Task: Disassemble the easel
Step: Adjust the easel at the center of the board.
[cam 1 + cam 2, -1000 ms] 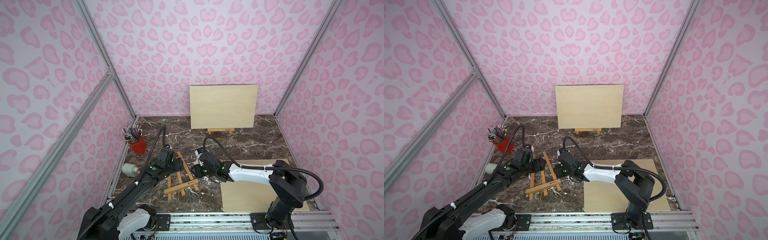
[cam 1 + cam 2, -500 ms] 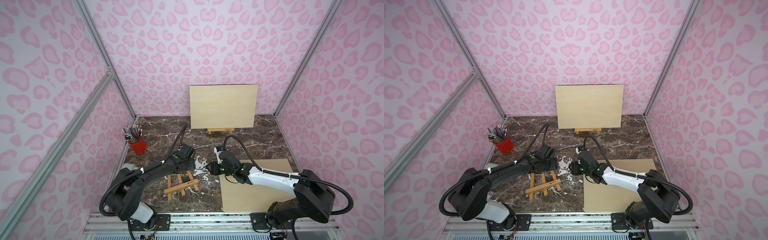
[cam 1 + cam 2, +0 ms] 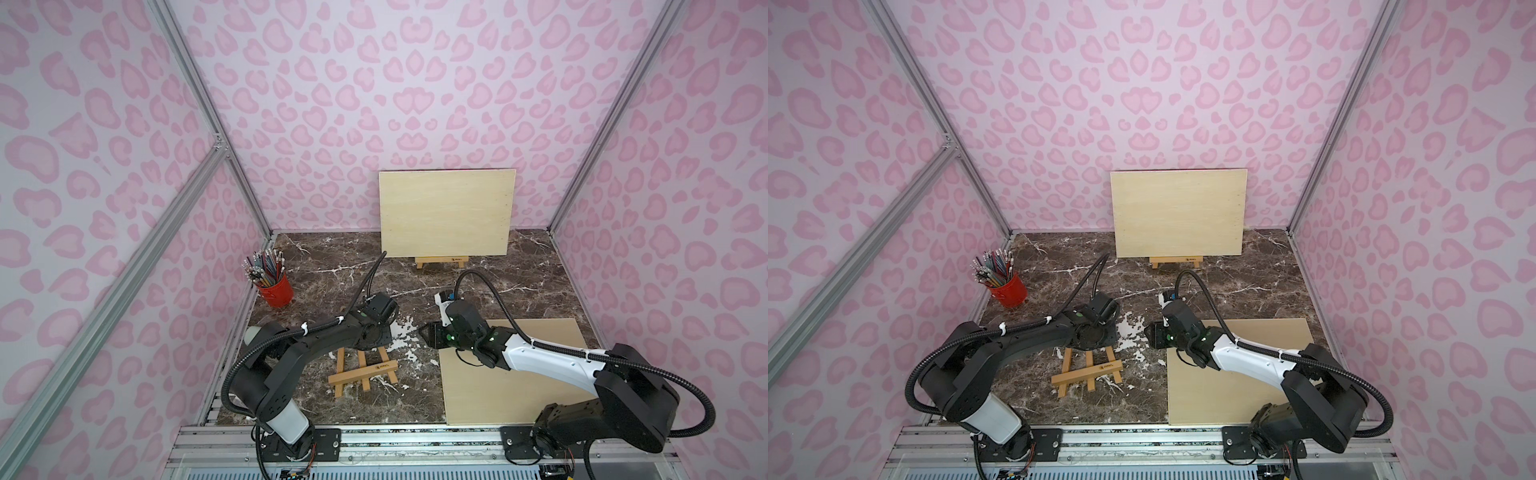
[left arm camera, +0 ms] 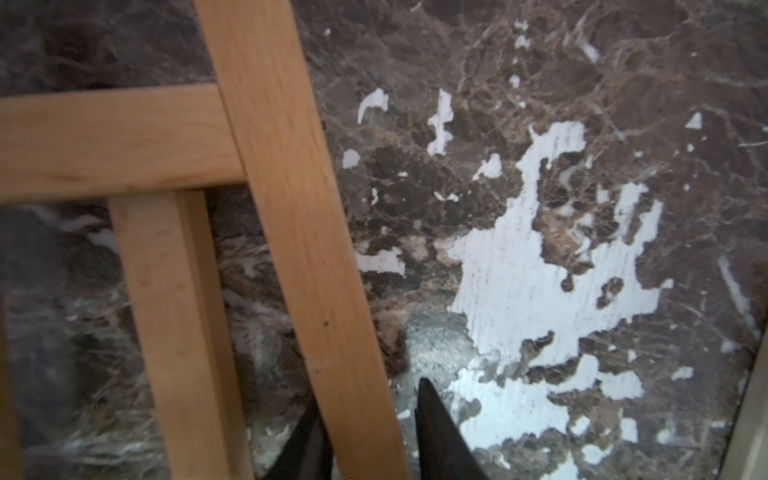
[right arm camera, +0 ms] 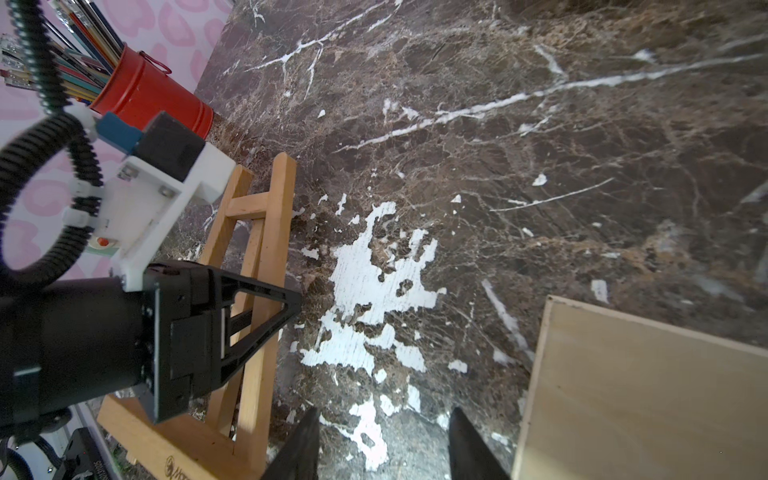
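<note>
L end effector (image 4: 365,399) straddles easel (image 4: 274,166) leg.

The walls (image 3: 374,104) were covered in pink leopard-like blotches on a pale lilac ground. The tabletop (image 3: 332,274) was patterned as dark brown marble, veined in white and marked by white worn patches (image 4: 519,270). The easel (image 3: 361,372) was seen in light honey-coloured wood, the upright board (image 3: 446,212) and the flat board (image 3: 498,390) in pale cream plywood. A red cup (image 3: 276,291) was filled with multicoloured pencils (image 3: 264,264). The left arm (image 3: 324,336) was finished mostly in black, the right arm (image 3: 548,357) in white with black joints.
</note>
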Available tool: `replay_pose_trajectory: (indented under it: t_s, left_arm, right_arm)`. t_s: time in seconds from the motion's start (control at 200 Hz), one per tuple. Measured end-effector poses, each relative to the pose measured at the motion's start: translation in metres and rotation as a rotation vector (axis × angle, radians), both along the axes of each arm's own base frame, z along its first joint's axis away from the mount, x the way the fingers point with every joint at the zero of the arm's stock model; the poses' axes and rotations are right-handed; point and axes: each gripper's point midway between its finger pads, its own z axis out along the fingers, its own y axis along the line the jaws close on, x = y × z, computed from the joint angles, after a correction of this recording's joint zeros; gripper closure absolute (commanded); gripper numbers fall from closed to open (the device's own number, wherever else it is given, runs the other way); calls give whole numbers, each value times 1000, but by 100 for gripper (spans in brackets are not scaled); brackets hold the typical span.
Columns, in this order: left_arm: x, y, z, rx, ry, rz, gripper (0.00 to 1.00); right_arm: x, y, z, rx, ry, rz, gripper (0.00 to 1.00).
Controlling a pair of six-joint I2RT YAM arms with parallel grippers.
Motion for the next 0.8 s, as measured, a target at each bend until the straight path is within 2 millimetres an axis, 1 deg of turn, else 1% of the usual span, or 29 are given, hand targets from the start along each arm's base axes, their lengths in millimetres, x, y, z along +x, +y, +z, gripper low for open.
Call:
replay_pose_trajectory:
  t_s: [0.055, 0.11, 0.23, 0.305, 0.46, 0.555, 0.665, 0.805]
  left_arm:
    - [-1, 5, 3, 30, -11, -28, 82]
    - [-1, 9, 7, 34, -14, -13, 84]
    - [-2, 25, 12, 72, -18, -11, 85]
    - [-3, 39, 13, 94, -13, 1, 86]
    - [-6, 68, 10, 129, 13, 33, 87]
    - [-7, 83, 7, 143, 27, 53, 87]
    - [-9, 90, 4, 157, 42, 52, 86]
    - [-10, 92, 1, 164, 50, 45, 78]
  right_arm:
    - [0, 0, 0, 0, -1, 1, 49]
    - [1, 0, 0, -1, -2, 0, 50]
    - [1, 1, 0, 3, -3, 3, 49]
    - [2, 2, 0, 8, -6, 4, 49]
    - [3, 4, -1, 10, -3, 7, 49]
    - [4, 4, -1, 12, 2, 10, 49]
    - [4, 5, -1, 12, 0, 11, 49]
    - [5, 6, -1, 13, 2, 14, 49]
